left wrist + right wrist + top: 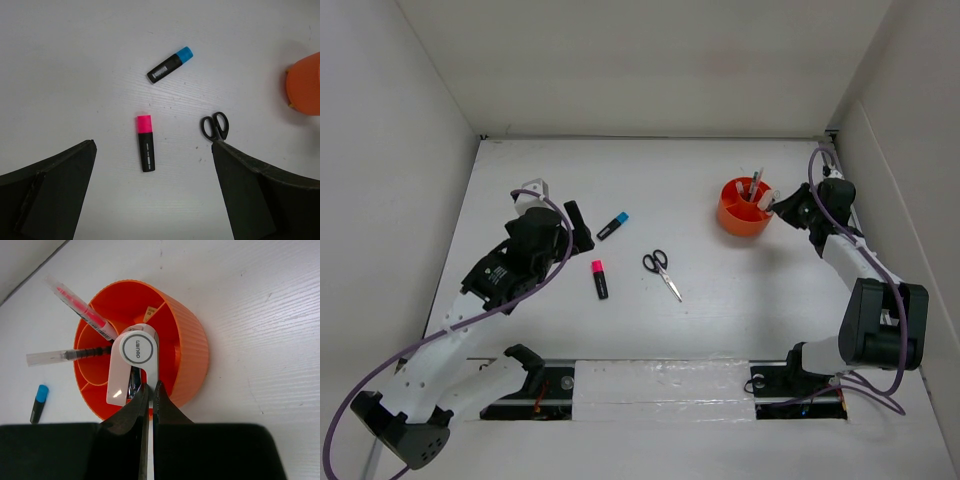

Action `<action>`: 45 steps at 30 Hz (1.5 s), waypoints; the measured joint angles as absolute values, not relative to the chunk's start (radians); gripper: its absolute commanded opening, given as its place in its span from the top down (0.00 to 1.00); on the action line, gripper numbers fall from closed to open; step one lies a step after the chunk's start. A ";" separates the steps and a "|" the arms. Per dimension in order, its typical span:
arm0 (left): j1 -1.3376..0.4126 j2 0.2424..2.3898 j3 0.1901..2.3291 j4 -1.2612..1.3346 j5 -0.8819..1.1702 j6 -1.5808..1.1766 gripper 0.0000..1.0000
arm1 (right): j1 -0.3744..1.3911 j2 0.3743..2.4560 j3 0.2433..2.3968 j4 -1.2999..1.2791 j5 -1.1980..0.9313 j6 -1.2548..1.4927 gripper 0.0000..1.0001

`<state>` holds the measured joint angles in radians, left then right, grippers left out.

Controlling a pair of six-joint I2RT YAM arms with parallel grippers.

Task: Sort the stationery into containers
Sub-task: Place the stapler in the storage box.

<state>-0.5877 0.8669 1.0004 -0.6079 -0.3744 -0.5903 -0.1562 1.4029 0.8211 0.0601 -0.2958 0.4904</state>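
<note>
From above: walls (640, 60) close in the desk (720, 330) on three sides, with lots of bare room in the middle. The orange tub (744, 215) sits far right, with the right fingers (782, 207) at its rim.

Left wrist: the left fingers (250, 195) are spread wide and hold nothing, above the pink highlighter (145, 142). One finger hides the blades of the scissors (215, 126).

Right wrist: the right fingers are pinched shut over a white piece (136, 357) in the tub. I cannot tell if they grip it.

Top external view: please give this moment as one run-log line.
left gripper: open, near pink highlighter | right gripper: shut, at orange tub | on table: blue-capped marker, scissors
</note>
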 measured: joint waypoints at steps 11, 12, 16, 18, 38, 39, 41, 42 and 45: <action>-0.588 0.862 1.000 -0.601 -0.373 -0.590 0.00 | -0.156 1.403 0.820 0.060 -0.296 0.490 0.99; -0.588 0.861 1.000 -0.601 -0.373 -0.590 0.00 | -0.156 1.403 0.819 0.060 -0.296 0.490 0.99; -0.588 0.861 1.000 -0.601 -0.370 -0.590 0.00 | -0.157 1.403 0.817 0.056 -0.296 0.490 0.97; -0.588 0.861 1.000 -0.601 -0.369 -0.590 0.00 | -0.157 1.403 0.816 0.054 -0.295 0.490 0.97; -0.588 0.860 0.990 -0.595 -0.369 -0.590 0.00 | -0.184 1.403 0.814 0.055 -0.312 0.495 0.98; -0.588 0.860 0.990 -0.595 -0.369 -0.590 0.00 | -0.184 1.403 0.814 0.056 -0.312 0.496 0.98; -0.588 0.861 0.990 -0.595 -0.369 -0.590 0.00 | -0.184 1.405 0.814 0.056 -0.313 0.498 0.96; -0.588 0.860 0.990 -0.595 -0.369 -0.590 0.00 | -0.184 1.407 0.814 0.059 -0.314 0.499 0.95; -0.588 0.860 0.990 -0.595 -0.369 -0.584 0.00 | -0.184 1.419 0.814 0.061 -0.318 0.506 0.88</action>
